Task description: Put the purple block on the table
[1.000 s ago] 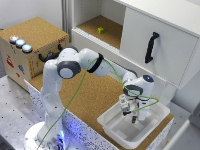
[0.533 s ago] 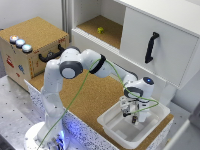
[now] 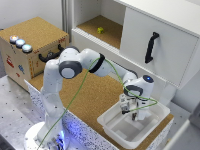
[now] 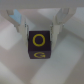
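Observation:
In the wrist view the purple block [image 4: 40, 46], a dark cube with yellow letters on its faces, rests on the white floor of the tray [image 4: 70, 60]. My gripper [image 4: 40, 29] is closed on the block, its fingertips [image 4: 58, 27] against the block's two sides. The exterior view shows the gripper [image 3: 131, 114] lowered inside the white tray [image 3: 117, 131], which sits on the cork-topped table [image 3: 95, 95]. From that camera the hand hides the block.
A white cabinet with a black door handle [image 3: 151, 47] stands behind the tray. A small yellow object [image 3: 100, 30] lies in its open shelf. A cork-topped box with round buttons [image 3: 35, 37] stands at the exterior view's left.
The gripper has sunk a little deeper into the tray over the last second. Nothing else has moved.

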### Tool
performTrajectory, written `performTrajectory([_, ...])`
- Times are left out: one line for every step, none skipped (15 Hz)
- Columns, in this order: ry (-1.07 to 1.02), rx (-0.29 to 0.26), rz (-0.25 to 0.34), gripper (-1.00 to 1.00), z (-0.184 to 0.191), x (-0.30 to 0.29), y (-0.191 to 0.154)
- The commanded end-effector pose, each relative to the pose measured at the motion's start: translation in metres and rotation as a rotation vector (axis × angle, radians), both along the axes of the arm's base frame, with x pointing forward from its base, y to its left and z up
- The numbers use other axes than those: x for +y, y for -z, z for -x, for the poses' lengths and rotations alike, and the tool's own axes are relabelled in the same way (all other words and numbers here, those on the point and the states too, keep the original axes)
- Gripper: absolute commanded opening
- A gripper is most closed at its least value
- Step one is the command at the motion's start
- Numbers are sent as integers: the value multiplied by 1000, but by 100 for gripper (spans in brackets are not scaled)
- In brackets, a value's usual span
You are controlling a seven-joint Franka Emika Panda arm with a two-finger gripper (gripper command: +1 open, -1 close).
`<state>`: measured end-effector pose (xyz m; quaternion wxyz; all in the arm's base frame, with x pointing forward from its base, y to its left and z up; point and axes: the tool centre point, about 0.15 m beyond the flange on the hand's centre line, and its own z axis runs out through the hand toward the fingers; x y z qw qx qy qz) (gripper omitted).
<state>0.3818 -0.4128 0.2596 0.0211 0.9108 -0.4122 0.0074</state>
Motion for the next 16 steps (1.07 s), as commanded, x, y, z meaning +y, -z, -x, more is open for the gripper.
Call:
performTrajectory([-99,-67,78,-100,-7,67,-60])
performTrajectory([-161,-64,80,-100,-15,87,-63])
performTrajectory([-196,-78,80,-100,-19,102,-69])
performTrajectory([-231,-93,87,-100,-22,116,-77])
performTrajectory([-274,-104,91,-100,-25,131,-84])
performTrajectory([-333,-104,92,-100,-29,150,-90])
performTrajectory([-385,-77,90,-100,-33,166,-89])
performTrajectory([-431,-57,82,-100,-35,180,-85])
performTrajectory([-479,-27,90,-100,-37,196,-79])
performTrajectory([-517,-4,90,-100,-39,207,-71])
performTrajectory([-535,13,86,-100,-39,213,-63])
performTrajectory([-557,39,98,-100,-40,221,-55])
performTrajectory([-594,67,91,-100,-40,230,-42])
performTrajectory([-620,98,93,-100,-41,238,-32])
performTrajectory([-650,120,101,-100,-40,248,-23])
performTrajectory([-683,139,124,-100,-36,260,-11])
